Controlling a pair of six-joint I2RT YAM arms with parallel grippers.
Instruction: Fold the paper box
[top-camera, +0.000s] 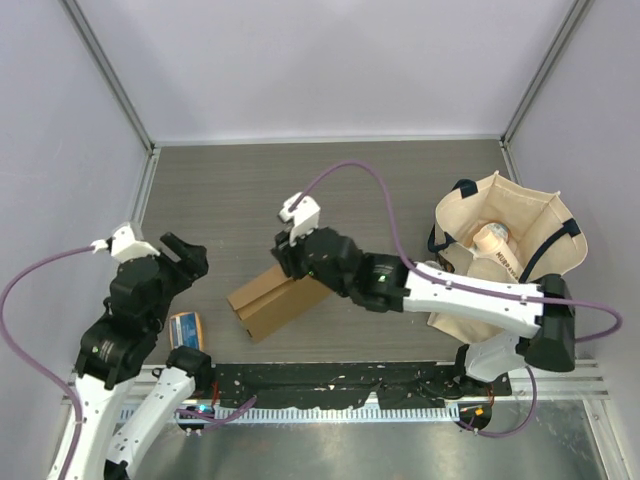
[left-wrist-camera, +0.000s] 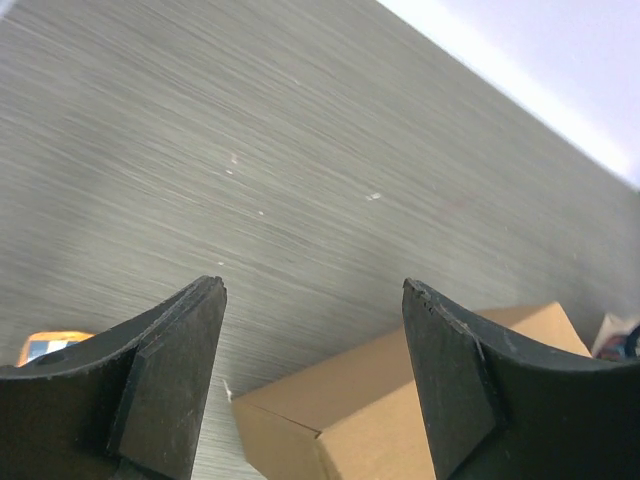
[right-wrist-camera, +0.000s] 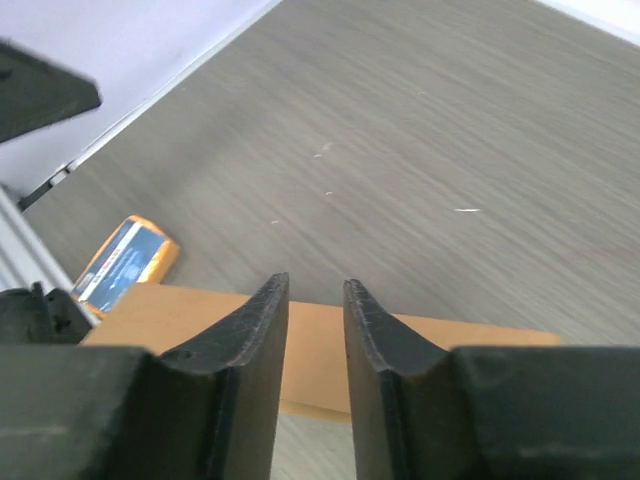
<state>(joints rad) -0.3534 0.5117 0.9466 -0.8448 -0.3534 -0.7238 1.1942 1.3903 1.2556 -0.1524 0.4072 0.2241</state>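
The paper box (top-camera: 275, 300) is a shallow brown cardboard mailer lying slantwise on the grey table, flaps down. My right gripper (top-camera: 284, 262) hovers over its far right end. In the right wrist view the box (right-wrist-camera: 180, 320) lies under the right gripper (right-wrist-camera: 316, 285), whose jaws stand a narrow gap apart with nothing between them. My left gripper (top-camera: 188, 255) is left of the box, apart from it and open. In the left wrist view a box corner (left-wrist-camera: 400, 400) shows low between the wide-spread fingers of the left gripper (left-wrist-camera: 315, 290).
A small orange-and-blue packet (top-camera: 186, 328) lies near the table's front left, just left of the box. A beige tote bag (top-camera: 505, 240) with dark handles stands at the right with a bottle inside. Grey walls close off the left, far and right sides.
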